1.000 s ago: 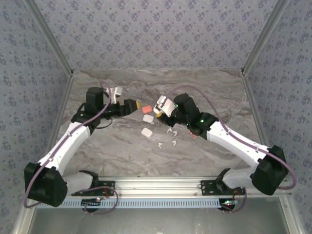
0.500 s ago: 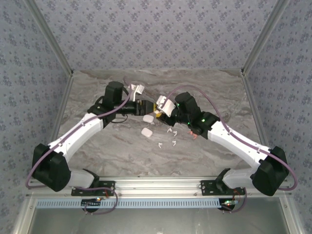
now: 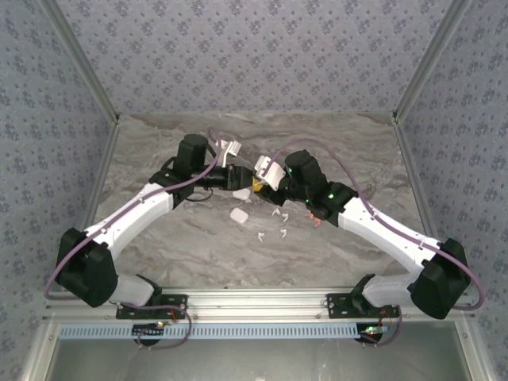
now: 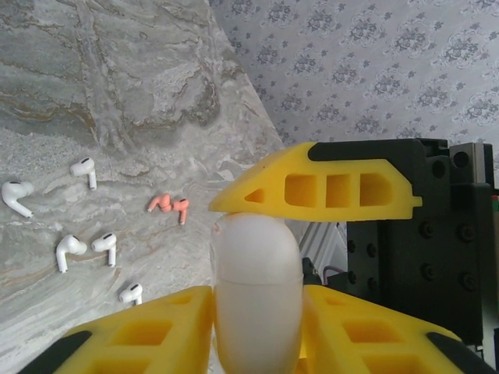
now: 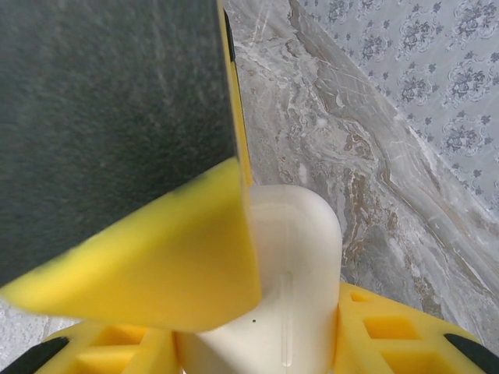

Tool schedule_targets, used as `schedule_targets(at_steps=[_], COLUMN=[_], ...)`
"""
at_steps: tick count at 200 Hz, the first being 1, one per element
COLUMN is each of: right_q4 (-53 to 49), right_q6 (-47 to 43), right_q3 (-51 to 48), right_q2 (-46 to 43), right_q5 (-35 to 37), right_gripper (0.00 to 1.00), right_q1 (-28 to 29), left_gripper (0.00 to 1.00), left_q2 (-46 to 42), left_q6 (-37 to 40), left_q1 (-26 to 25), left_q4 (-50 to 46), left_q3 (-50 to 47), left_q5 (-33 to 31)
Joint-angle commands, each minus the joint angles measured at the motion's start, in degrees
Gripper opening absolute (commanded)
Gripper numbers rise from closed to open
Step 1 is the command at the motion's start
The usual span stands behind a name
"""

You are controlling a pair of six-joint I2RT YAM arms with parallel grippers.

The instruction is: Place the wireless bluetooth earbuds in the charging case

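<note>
A white rounded charging case (image 4: 256, 288) stands between the yellow fingers of my left gripper (image 4: 256, 312), which press on both its sides. The same case (image 5: 300, 265) sits in my right gripper (image 5: 257, 347), shut on it. The two grippers meet mid-table, left gripper (image 3: 236, 178) facing right gripper (image 3: 259, 184). One finger (image 4: 312, 191) of the right gripper rests on the case's lid. Several white earbuds (image 4: 84, 170) and two red-orange earbuds (image 4: 170, 206) lie loose on the marble table (image 4: 117, 93). White earbuds (image 3: 278, 214) lie just before the right arm.
A second white case (image 3: 237, 214) lies on the table in front of the grippers, and a pale case (image 3: 242, 193) sits right under them. Red-orange earbuds (image 3: 316, 221) lie close to the right forearm. Patterned walls (image 3: 254, 55) bound the table at the back and sides.
My left arm has swung right to the right gripper, and its jaws have closed from wide open onto the case. The right arm has held still.
</note>
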Motion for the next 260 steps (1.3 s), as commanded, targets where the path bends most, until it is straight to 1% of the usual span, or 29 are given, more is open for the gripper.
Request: schedule_targets(at_steps=[1, 8, 20, 36, 47, 69, 87, 103, 120, 132, 148, 172, 197, 230, 260], right_q4=[-0.5, -1.4, -3.31, -5.27, -6.31, -7.81, -5.14, 0.51, 6.77, 10.14, 13.47, 15.5, 15.41, 15.31, 15.27], right_q6=[1.26, 1.6, 2.4, 4.02, 4.99, 7.71, 12.96, 18.92, 24.19, 27.36, 30.18, 30.88, 28.91, 27.18, 26.74], right_q3=[2.25, 2.52, 3.3, 3.69, 3.4, 2.08, -0.32, -3.44, -6.04, -7.05, -7.43, -5.95, -4.13, -3.02, -3.16], right_q2=[-0.4, -0.24, -0.14, -0.62, -1.4, -4.11, -7.33, -10.27, -12.75, -13.71, -14.01, -13.03, -11.47, -10.02, -10.14], right_q5=[-0.5, -0.72, -1.9, -4.54, -6.2, -13.64, -22.33, -28.47, -31.51, -33.07, -33.9, -33.99, -33.41, -31.94, -30.06], right_gripper=[0.42, 0.45, 0.54, 0.65, 0.75, 0.92, 0.97, 0.99, 1.0, 0.99, 0.99, 0.98, 0.97, 0.97, 0.95], right_q1=[-0.17, -0.42, -1.21, -2.82, -3.94, -7.45, -11.81, -15.72, -18.52, -20.2, -21.21, -20.73, -19.0, -17.06, -17.15], left_gripper=[0.3, 0.28, 0.25, 0.19, 0.16, 0.12, 0.09, 0.01, 0.0, 0.0, 0.0, 0.0, 0.0, 0.0, 0.0], left_q2=[-0.13, -0.28, -0.66, -1.58, -2.43, -5.15, -7.86, -9.85, -11.39, -12.35, -12.98, -13.08, -12.62, -11.98, -12.03], left_q6=[0.99, 1.17, 1.69, 2.6, 3.07, 4.51, 6.9, 9.11, 13.34, 17.92, 25.94, 33.84, 36.02, 36.04, 35.71], left_q1=[-0.53, -0.48, -0.51, -0.53, -0.52, -0.51, -0.61, -0.87, -1.51, -2.32, -3.49, -5.07, -5.7, -6.05, -6.15], left_q4=[1.69, 1.71, 1.78, 2.63, 4.34, 10.5, 17.71, 24.07, 30.03, 33.28, 36.23, 34.03, 32.91, 32.45, 32.81], left_q3=[1.8, 1.78, 1.65, 1.09, 0.43, -2.51, -6.52, -9.62, -11.64, -12.47, -12.75, -11.37, -9.92, -8.83, -8.83], left_q5=[0.77, 0.53, -0.06, -1.32, -2.48, -7.03, -11.65, -16.03, -16.46, -14.87, -9.58, -6.28, -4.07, -3.89, -3.92])
